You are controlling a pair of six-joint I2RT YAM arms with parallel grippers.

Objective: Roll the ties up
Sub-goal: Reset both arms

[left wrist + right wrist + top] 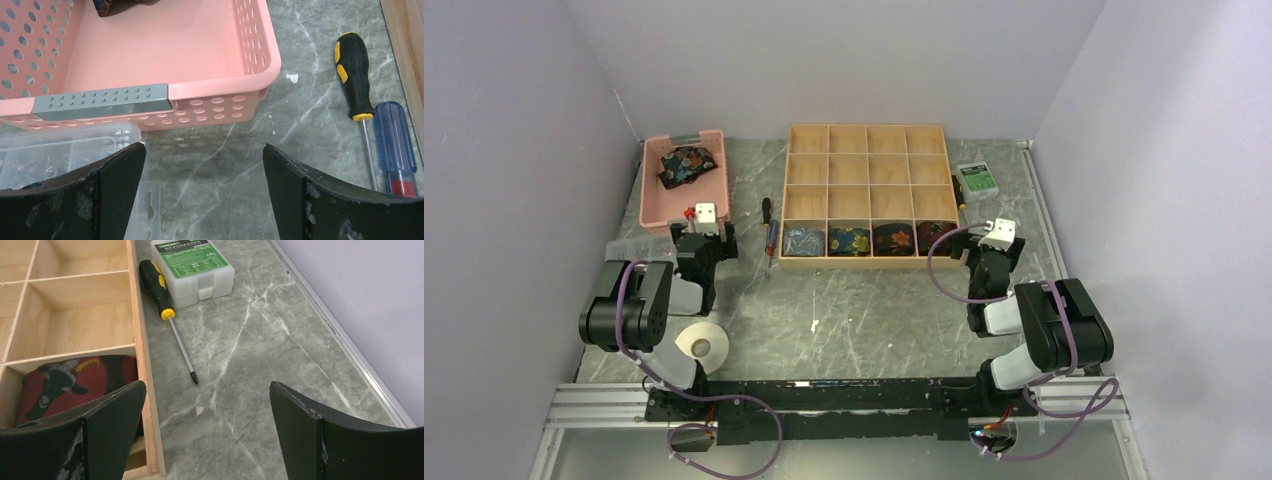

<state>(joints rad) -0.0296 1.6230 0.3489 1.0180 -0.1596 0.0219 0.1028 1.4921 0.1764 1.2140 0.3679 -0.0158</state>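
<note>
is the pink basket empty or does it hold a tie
Not empty: a dark floral tie lies bunched at the far end of the pink basket; nearer part bare.

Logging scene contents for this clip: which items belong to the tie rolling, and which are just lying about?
Job: loose tie bundle in pink basket; four rolled ties in wooden tray's near row.
Lying about: three screwdrivers, green-labelled case, tape roll, clear plastic box.

Black arms [629, 305], purple cables [929, 263], white wrist cameras [1002, 234], scuffed fingers [320, 200].
</note>
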